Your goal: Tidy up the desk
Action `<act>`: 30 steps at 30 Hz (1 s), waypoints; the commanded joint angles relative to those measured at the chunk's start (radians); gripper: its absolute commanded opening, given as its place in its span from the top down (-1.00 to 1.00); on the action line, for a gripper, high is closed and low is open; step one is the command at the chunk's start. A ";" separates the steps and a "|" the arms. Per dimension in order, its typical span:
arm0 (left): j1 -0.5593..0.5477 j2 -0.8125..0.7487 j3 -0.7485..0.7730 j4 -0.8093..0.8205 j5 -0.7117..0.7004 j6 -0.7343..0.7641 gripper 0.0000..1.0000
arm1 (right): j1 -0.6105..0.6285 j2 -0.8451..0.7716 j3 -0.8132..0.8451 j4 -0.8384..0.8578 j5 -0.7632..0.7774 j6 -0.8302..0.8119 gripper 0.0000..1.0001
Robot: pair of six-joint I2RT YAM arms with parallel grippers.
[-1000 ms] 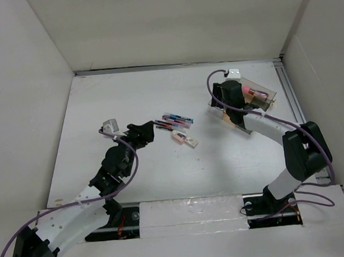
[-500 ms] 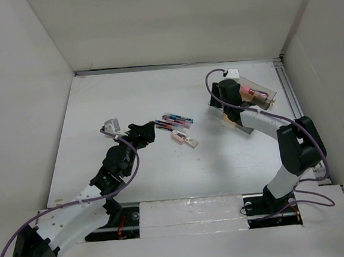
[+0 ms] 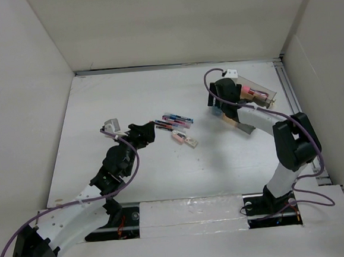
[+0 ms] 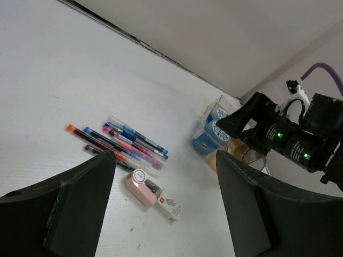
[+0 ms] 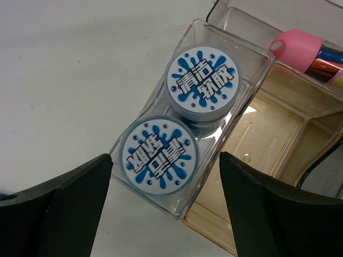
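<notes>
The desk (image 3: pixel 128 102) is a white tabletop with upright panels. Several pens (image 3: pixel 174 121) lie in a row at its middle, also in the left wrist view (image 4: pixel 123 142). A pink correction tape with a white box (image 3: pixel 185 139) lies just in front of them (image 4: pixel 144 188). My left gripper (image 3: pixel 150 130) is open and empty, just left of the pens (image 4: pixel 166 214). My right gripper (image 3: pixel 221 104) is open and empty above a clear tray (image 5: pixel 136 184) holding two blue-white round tins (image 5: pixel 159 155).
The tray's amber compartment (image 5: pixel 273 155) is bare, and a pink-capped item (image 5: pixel 300 47) lies in its far section. The tray stands at the back right (image 3: pixel 259 95) close to a metal rail (image 3: pixel 291 95) along the right edge.
My right gripper has come down a little over the tray. The left arm and the pens have not moved.
</notes>
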 commanded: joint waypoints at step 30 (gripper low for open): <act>0.004 -0.113 0.004 -0.002 -0.145 -0.028 -0.42 | 0.432 0.109 0.004 0.061 -0.264 -0.109 -0.68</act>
